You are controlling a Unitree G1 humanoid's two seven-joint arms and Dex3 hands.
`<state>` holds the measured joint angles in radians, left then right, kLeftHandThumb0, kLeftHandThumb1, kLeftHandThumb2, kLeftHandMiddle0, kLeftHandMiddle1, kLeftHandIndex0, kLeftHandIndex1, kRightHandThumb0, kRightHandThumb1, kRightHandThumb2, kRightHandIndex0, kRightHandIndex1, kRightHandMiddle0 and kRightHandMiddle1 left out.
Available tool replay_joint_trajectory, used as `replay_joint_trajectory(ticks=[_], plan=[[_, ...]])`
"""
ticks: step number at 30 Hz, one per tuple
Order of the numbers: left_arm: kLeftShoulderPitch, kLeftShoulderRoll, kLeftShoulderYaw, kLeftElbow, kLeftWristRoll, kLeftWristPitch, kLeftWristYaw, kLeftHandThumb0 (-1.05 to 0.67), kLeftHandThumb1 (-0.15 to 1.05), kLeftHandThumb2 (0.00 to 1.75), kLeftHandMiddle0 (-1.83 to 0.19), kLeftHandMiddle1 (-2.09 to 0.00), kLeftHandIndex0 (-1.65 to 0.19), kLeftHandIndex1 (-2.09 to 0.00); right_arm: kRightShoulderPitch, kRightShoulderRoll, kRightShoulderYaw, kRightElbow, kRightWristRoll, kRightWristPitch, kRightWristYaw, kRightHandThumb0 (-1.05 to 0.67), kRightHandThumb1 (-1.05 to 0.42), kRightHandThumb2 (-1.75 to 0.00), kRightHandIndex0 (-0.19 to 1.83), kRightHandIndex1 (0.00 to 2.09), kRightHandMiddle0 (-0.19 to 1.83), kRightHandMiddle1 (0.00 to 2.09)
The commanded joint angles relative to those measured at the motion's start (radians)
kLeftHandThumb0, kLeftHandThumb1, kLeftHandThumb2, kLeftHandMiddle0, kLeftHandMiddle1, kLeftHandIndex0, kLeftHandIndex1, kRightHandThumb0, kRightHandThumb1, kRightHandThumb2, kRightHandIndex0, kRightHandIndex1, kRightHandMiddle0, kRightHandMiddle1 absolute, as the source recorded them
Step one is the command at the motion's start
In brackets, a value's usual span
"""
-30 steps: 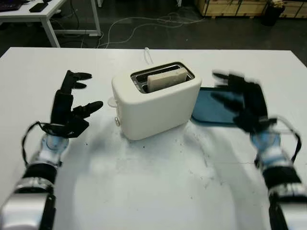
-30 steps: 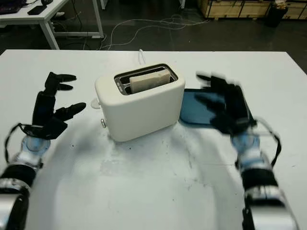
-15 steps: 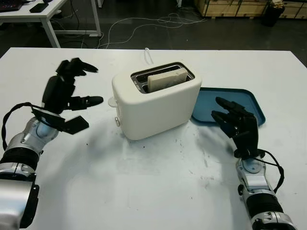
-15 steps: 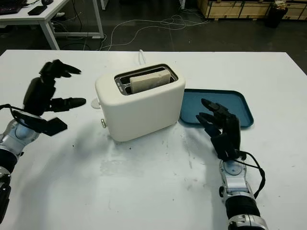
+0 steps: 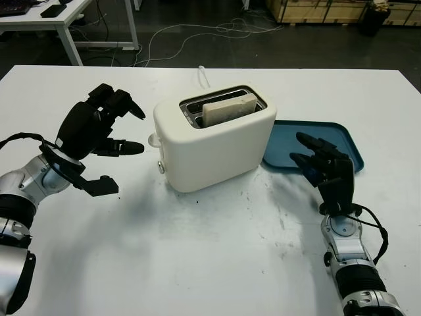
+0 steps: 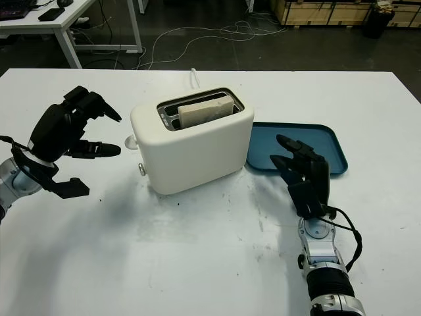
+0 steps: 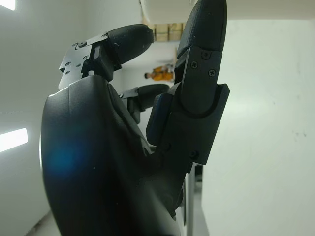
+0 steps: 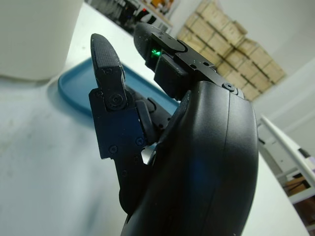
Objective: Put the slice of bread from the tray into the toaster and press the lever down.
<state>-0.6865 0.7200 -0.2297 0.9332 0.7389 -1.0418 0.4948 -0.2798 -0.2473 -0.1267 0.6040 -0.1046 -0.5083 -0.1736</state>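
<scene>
With the bread point(image 5: 227, 108) already seated upright in the toaster point(image 5: 214, 139) slot at desk point(image 5: 217, 250) centre, only the lever point(image 5: 153, 139) is left to be pressed. It is seen at the toaster's 9 o'clock end. The left hand point(image 5: 92, 131), unclenched and holding nothing, is poised near that end. One fingertip should be set squarely on the lever and driven straight down until latched. The right hand point(image 5: 327, 172), released and empty, is parked by the tray point(image 5: 348, 141) at 3 o'clock.
</scene>
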Motion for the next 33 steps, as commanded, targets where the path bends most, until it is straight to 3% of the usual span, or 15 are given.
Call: replay_joint_trajectory(ticks=[1, 10, 33], plan=[[-0.006, 0.019, -0.01, -0.023, -0.009, -0.004, -0.028, -0.81, 0.92, 0.24, -0.28, -1.75, -0.08, -1.73, 0.014, 0.009, 0.004, -0.045, -0.019, 0.02, -0.019, -0.43, -0.92, -0.04, 1.1, 0.06, 0.91, 0.01], [0.039, 0.014, 0.014, -0.067, -0.093, -0.033, -0.121, -0.84, 0.92, 0.19, -0.34, -1.75, -0.14, -1.69, 0.025, 0.01, 0.025, -0.109, -0.066, 0.043, -0.019, -0.38, -0.92, -0.04, 1.05, 0.02, 0.9, 0.0], [0.062, -0.031, 0.005, -0.055, -0.08, -0.039, -0.09, -0.74, 0.92, 0.36, -0.45, -1.75, -0.03, -1.56, 0.011, 0.01, 0.026, -0.077, -0.071, 0.042, -0.014, -0.37, -0.92, -0.05, 1.03, 0.0, 0.88, 0.0]])
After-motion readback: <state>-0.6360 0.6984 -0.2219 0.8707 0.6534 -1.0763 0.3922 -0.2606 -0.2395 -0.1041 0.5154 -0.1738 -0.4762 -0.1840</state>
